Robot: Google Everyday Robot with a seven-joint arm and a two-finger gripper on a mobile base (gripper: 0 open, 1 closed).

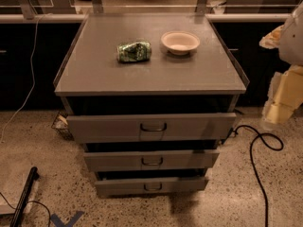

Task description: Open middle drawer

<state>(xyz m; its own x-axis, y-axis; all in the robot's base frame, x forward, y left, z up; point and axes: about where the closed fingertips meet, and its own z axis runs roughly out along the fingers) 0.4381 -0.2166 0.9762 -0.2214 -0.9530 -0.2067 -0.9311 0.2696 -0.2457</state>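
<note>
End effector (283, 96) sits at the far right edge of my view, pale and partly cut off, beside the right edge of the bench (94, 77) top. It touches nothing I can see, and I cannot tell whether it is open or closed.

The middle drawer (189, 159) is left of and below the end effector, well apart from it. Its small dark handle (152, 161) is centred on the front panel, with a dark gap above. The top drawer (104, 126) is above it and the bottom drawer (123, 186) below.

On the bench, up and left of the end effector, a white bowl (180, 42) sits just beside a crumpled green can (134, 51). A black cable (258, 148) loops on the floor below the end effector.
</note>
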